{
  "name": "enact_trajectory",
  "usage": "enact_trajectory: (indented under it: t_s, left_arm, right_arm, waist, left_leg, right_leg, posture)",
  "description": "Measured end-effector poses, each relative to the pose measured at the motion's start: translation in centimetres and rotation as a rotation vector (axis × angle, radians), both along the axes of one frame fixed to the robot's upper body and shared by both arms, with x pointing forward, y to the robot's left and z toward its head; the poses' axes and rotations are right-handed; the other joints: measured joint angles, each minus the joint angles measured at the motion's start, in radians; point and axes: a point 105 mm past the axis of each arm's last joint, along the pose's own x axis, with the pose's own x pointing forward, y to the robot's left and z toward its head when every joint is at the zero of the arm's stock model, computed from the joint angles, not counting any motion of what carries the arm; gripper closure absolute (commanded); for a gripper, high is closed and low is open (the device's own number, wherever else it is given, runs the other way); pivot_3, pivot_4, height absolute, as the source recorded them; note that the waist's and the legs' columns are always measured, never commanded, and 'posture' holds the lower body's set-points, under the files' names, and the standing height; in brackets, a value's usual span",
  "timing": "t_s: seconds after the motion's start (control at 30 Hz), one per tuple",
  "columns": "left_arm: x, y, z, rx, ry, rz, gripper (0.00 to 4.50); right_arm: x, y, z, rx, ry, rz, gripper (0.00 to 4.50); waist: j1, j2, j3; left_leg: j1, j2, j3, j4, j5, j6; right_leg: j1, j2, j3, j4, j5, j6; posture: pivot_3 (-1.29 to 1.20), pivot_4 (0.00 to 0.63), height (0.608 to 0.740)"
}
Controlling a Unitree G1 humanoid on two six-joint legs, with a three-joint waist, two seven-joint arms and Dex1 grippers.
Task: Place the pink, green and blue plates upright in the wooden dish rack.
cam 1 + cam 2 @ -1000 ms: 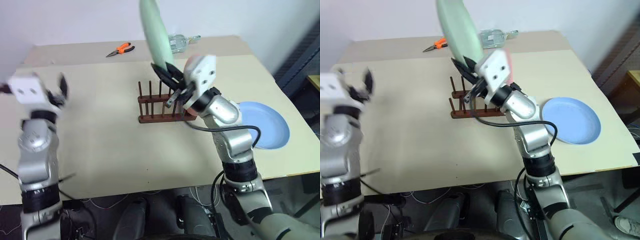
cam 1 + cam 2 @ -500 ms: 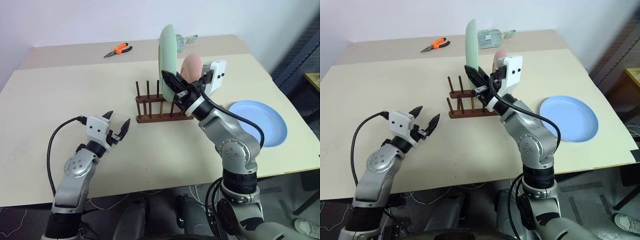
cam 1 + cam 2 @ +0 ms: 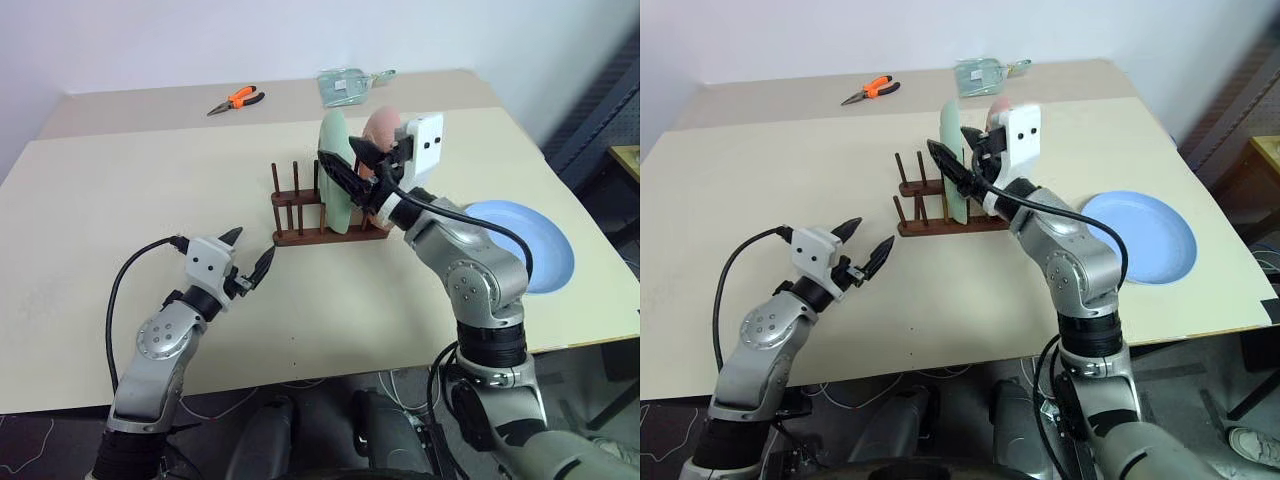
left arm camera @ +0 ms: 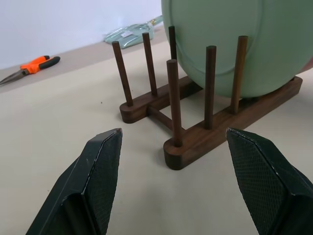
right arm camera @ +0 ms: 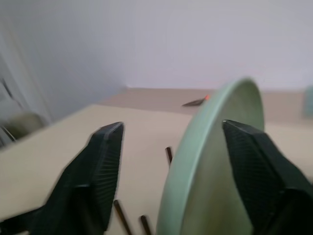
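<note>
we have the green plate (image 3: 336, 180) standing upright in the wooden dish rack (image 3: 325, 212), seated between pegs toward the rack's end nearest the blue plate, with the pink plate (image 3: 381, 132) upright just behind it at that same end. the blue plate (image 3: 535, 245) lies flat on the bench (image 3: 150, 190), well apart from the rack on its far side from our left arm.

our right hand (image 3: 965, 165) is at the green plate's upper rim with its fingers spread to either side of the edge; in the right wrist view the plate's rim stands in the gap and neither finger looks pressed against it, so we judge that we have let go and hold nothing. our left hand (image 3: 250, 258) hovers low over the bench just beside the rack's empty end, fingers wide apart and empty, pointing at the pegs.

as we read it, the step in hand is the release of the green plate, with two of the three plates racked. next we need to draw the right hand up and away from the rim without nudging the plate out of its slot, then go to the blue plate beside the rack. it lies flat, so we expect to need a grip on its raised rim before tipping it upright into a free slot near the left hand's end.

orange-handled pliers (image 3: 238, 99) lie beyond the rack, unneeded.
</note>
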Motion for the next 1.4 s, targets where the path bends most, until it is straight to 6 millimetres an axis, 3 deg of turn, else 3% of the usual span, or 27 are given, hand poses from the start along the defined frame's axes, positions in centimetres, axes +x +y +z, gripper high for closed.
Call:
enact_trajectory:
  t_s: [0.17, 0.27, 0.3, 0.37, 0.43, 0.47, 0.53, 0.63, 0.73, 0.8, 0.9, 0.93, 1.0, 1.13, 1.17, 1.3, 1.4]
  left_arm:
    - [0.0, -0.4, -0.2, -0.006, 0.008, -0.012, 1.01]
    - [0.0, -0.7, -0.1, -0.006, 0.006, -0.020, 1.01]
    - [0.1, -0.7, -0.1, -0.004, 0.005, -0.022, 1.01]
    - [0.3, -1.1, 0.1, -0.001, -0.001, -0.036, 1.01]
    - [0.4, -1.0, -0.2, 0.003, 0.007, -0.036, 1.01]
    - [0.5, -1.1, -0.4, 0.007, 0.013, -0.040, 1.01]
    - [0.8, -1.4, -0.8, 0.014, 0.024, -0.062, 1.01]
    - [1.2, -2.1, -0.9, 0.023, 0.028, -0.104, 1.01]
    - [1.6, -2.8, -0.8, 0.036, 0.016, -0.144, 1.01]
    - [1.8, -2.9, -0.6, 0.041, 0.009, -0.151, 1.01]
    - [1.9, -2.9, -0.8, 0.047, 0.011, -0.161, 1.01]
    - [2.0, -2.9, -0.8, 0.048, 0.014, -0.163, 1.01]
    - [2.0, -2.9, -1.0, 0.052, 0.018, -0.165, 1.01]
    - [2.1, -2.9, -1.0, 0.054, 0.018, -0.170, 1.01]
    - [2.1, -2.9, -0.9, 0.054, 0.016, -0.172, 1.01]
    - [2.1, -2.9, -0.9, 0.057, 0.011, -0.169, 1.01]
    - [2.1, -2.8, -0.8, 0.057, 0.003, -0.162, 1.01]
  right_arm:
    - [-0.4, 0.0, 2.0, -0.118, -0.171, 0.005, 1.43]
    - [-0.5, -1.7, 4.8, -0.157, -0.301, -0.058, 1.43]
    - [-0.4, -2.5, 5.8, -0.161, -0.339, -0.095, 1.43]
    - [0.1, -7.0, 8.0, -0.207, -0.407, -0.256, 1.43]
    - [0.5, -11.4, 8.7, -0.223, -0.401, -0.409, 1.43]
    - [0.5, -13.2, 8.1, -0.247, -0.380, -0.464, 1.43]
    - [0.3, -16.6, 4.7, -0.323, -0.263, -0.535, 1.43]
    - [-0.7, -19.4, -3.2, -0.447, 0.015, -0.539, 1.43]
    - [-2.8, -19.2, -9.7, -0.526, 0.214, -0.484, 1.43]
    - [-3.7, -18.7, -11.9, -0.545, 0.275, -0.469, 1.43]
    - [-3.9, -18.9, -13.3, -0.577, 0.312, -0.513, 1.43]
    - [-3.8, -19.1, -13.9, -0.595, 0.326, -0.533, 1.65]
    - [-3.7, -19.7, -15.0, -0.622, 0.361, -0.564, 2.27]
    - [-3.1, -20.2, -15.2, -0.622, 0.367, -0.603, 4.26]
    - [-2.9, -20.1, -14.9, -0.618, 0.358, -0.604, 4.46]
    - [-1.8, -19.7, -12.7, -0.608, 0.282, -0.615, 4.46]
    - [-0.2, -18.5, -8.0, -0.533, 0.122, -0.620, 4.46]
  waist:
    - [0.001, 0.000, 0.000]
    - [0.003, 0.000, 0.000]
    - [0.004, 0.000, 0.000]
    - [0.019, 0.000, 0.000]
    - [0.027, 0.000, 0.000]
    - [0.028, 0.000, 0.000]
    - [0.030, 0.000, 0.000]
    - [0.028, 0.002, 0.000]
    - [0.018, 0.006, 0.000]
    - [0.012, 0.007, 0.000]
    - [0.007, 0.007, 0.000]
    - [0.007, 0.007, 0.000]
    - [0.008, 0.007, 0.000]
    - [0.008, 0.007, 0.000]
    - [0.008, 0.007, 0.000]
    - [0.007, 0.007, 0.000]
    - [0.002, 0.008, 0.000]
  left_leg:
    - [0.000, 0.000, 0.000, 0.000, 0.000, 0.000]
    - [-0.001, 0.000, 0.000, 0.001, 0.000, 0.000]
    - [-0.001, 0.000, 0.000, 0.001, 0.000, 0.000]
    - [-0.002, -0.001, -0.001, 0.003, -0.001, 0.001]
    - [-0.003, -0.001, 0.000, 0.003, -0.001, 0.002]
    - [-0.003, -0.001, 0.000, 0.004, -0.002, 0.003]
    - [-0.004, -0.001, 0.000, 0.004, -0.002, 0.004]
    - [-0.006, -0.001, 0.000, 0.006, -0.002, 0.004]
    - [-0.006, 0.000, 0.002, 0.007, -0.002, 0.004]
    - [-0.005, 0.001, 0.003, 0.008, -0.002, 0.004]
    - [-0.005, 0.001, 0.003, 0.008, -0.002, 0.004]
    - [-0.005, 0.001, 0.003, 0.008, -0.002, 0.004]
    - [-0.005, 0.001, 0.003, 0.008, -0.002, 0.004]
    - [-0.005, 0.000, 0.003, 0.008, -0.002, 0.004]
    - [-0.005, 0.000, 0.003, 0.008, -0.002, 0.004]
    - [-0.005, 0.000, 0.003, 0.008, -0.002, 0.004]
    - [-0.005, 0.001, 0.003, 0.008, -0.002, 0.004]
  right_leg:
    - [0.000, 0.000, 0.000, 0.000, 0.000, 0.000]
    - [0.000, 0.000, 0.000, -0.001, 0.000, 0.000]
    - [0.001, 0.000, 0.000, -0.001, 0.000, 0.000]
    - [0.002, -0.001, -0.002, -0.002, 0.000, 0.000]
    - [0.002, -0.001, -0.002, -0.003, 0.000, 0.000]
    - [0.002, -0.001, -0.002, -0.003, 0.000, 0.000]
    - [0.002, -0.002, -0.002, -0.004, 0.000, 0.000]
    - [0.001, -0.002, -0.002, -0.003, 0.000, 0.000]
    - [0.000, -0.002, 0.000, -0.002, 0.000, 0.000]
    - [0.000, -0.001, 0.000, -0.002, -0.001, -0.002]
    - [0.001, -0.001, 0.000, -0.002, -0.002, -0.003]
    - [0.001, -0.001, 0.000, -0.002, -0.001, -0.002]
    - [0.001, -0.001, 0.000, -0.002, -0.001, -0.002]
    - [0.001, -0.001, 0.000, -0.002, 0.000, 0.000]
    - [0.001, -0.001, 0.000, -0.002, 0.000, 0.000]
    - [0.001, -0.001, -0.001, -0.002, 0.000, 0.001]
    - [0.001, -0.001, 0.000, -0.002, 0.000, 0.001]
  posture:
    - [0.00, 0.150, 0.739]
    - [0.00, 0.150, 0.739]
    - [0.00, 0.150, 0.739]
    - [0.00, 0.150, 0.739]
    - [0.00, 0.150, 0.739]
    - [0.00, 0.150, 0.739]
    - [0.00, 0.150, 0.739]
    - [0.00, 0.150, 0.739]
    - [0.00, 0.150, 0.739]
    - [0.00, 0.150, 0.739]
    - [0.00, 0.150, 0.739]
    - [0.00, 0.150, 0.739]
    - [0.00, 0.150, 0.739]
    - [0.00, 0.150, 0.739]
    - [0.00, 0.150, 0.739]
    - [0.00, 0.150, 0.739]
    - [0.00, 0.150, 0.739]
